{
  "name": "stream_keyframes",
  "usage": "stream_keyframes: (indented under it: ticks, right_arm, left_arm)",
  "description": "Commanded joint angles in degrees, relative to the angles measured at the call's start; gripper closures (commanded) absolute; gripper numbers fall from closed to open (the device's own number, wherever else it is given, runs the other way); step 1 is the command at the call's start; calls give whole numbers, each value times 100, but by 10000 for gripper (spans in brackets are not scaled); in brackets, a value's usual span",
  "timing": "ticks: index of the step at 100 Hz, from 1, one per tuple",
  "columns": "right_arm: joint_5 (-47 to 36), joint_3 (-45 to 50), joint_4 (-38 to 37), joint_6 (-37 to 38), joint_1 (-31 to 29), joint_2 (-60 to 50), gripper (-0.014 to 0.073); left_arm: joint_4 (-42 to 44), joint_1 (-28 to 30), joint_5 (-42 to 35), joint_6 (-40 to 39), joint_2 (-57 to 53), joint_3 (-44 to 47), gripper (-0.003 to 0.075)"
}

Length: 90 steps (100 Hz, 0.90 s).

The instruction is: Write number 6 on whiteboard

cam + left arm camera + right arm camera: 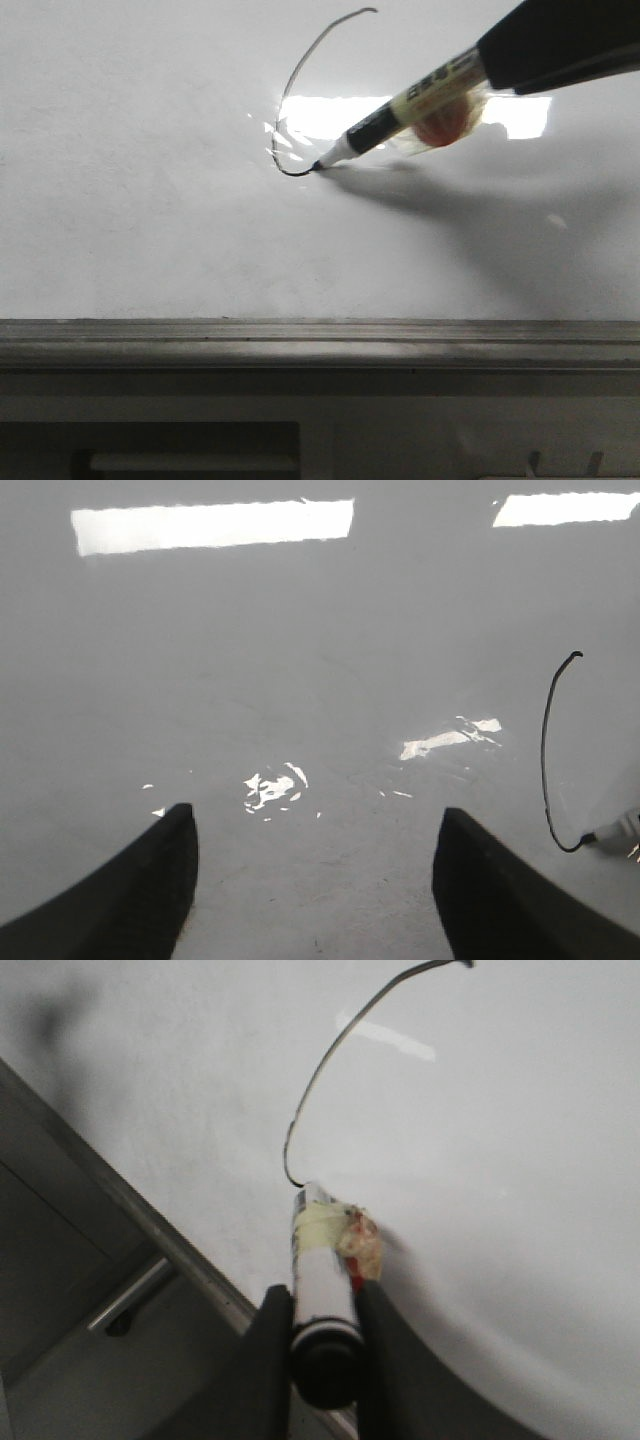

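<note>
The whiteboard [140,200] fills the front view, glossy white. On it is a thin black curved stroke [300,80], the upper part of the number 6, with no loop. My right gripper [322,1305] is shut on a white-and-black marker [400,115], wrapped with yellowish tape and a red lump. The marker's tip touches the lower end of the stroke [316,168]. The stroke also shows in the right wrist view [320,1070] and in the left wrist view [547,750]. My left gripper [315,845] is open and empty over bare board, left of the stroke.
A grey metal ledge [300,342] runs along the board's lower edge, also seen in the right wrist view [130,1215]. Ceiling lights reflect as bright patches [330,115] on the board. The marker and arm cast a shadow [470,215] to the right.
</note>
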Motion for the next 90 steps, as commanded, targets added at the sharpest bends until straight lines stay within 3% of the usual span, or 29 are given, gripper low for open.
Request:
stream_keyframes:
  ticks: [1,28,47,76,90]
  right_arm:
    - [-529,-155,-165,56,-309,-197,638]
    - [-770,-493,-34,-22,-182,52,638]
    - [-700,-888,51,-174,260,572,638]
    - [919,-1110,-224,-273,419,492,638]
    - [1167,-1110,-285,-259,419,253,638]
  left_arm:
    - [-181,11,-239,-14,5,-162,270]
    - [-196,11,-239,-14,5,-162,270]
    - [-196,11,-229,-14,5,-162,270]
    - [-196,11,167,2,5,-162,272]
    - [-529,11,915,786,32,-217,276]
